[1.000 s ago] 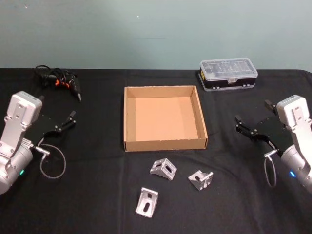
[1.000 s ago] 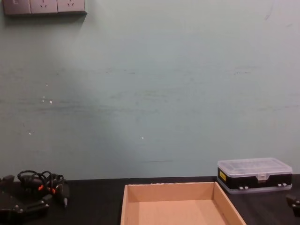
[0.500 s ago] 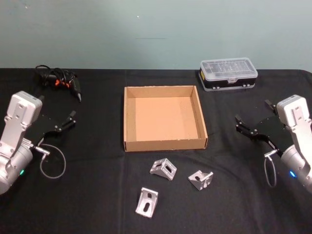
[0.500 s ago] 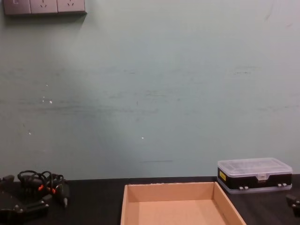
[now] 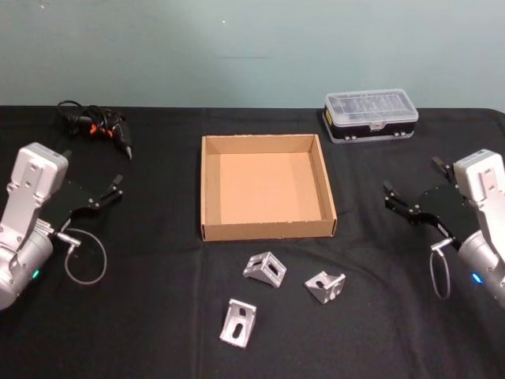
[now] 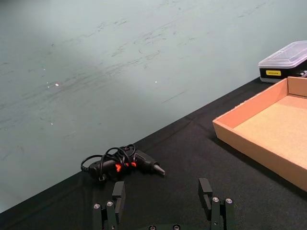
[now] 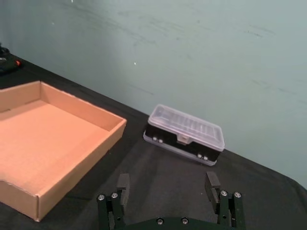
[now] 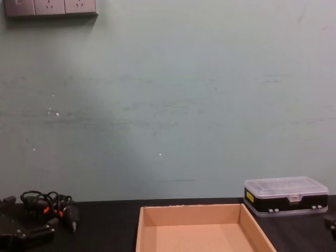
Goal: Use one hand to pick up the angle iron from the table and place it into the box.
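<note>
Angle irons point(image 5: 264, 268) are lying on the counter point(image 5: 158, 316) just in front of the box point(image 5: 268, 230), its front cropped in chest view; left end effector point(image 5: 109, 193) and right end effector point(image 5: 412, 185) are hovering open either side, unmoved.

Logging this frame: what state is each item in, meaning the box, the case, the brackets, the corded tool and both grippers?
box: open-topped, empty.
angle irons: all three loose on the table in front of the box, none gripped.
plastic case: lid shut.
corded tool: lying at far left, cord bundled.
left gripper: jaws open, empty, left of the box.
right gripper: jaws open, empty, right of the box.
</note>
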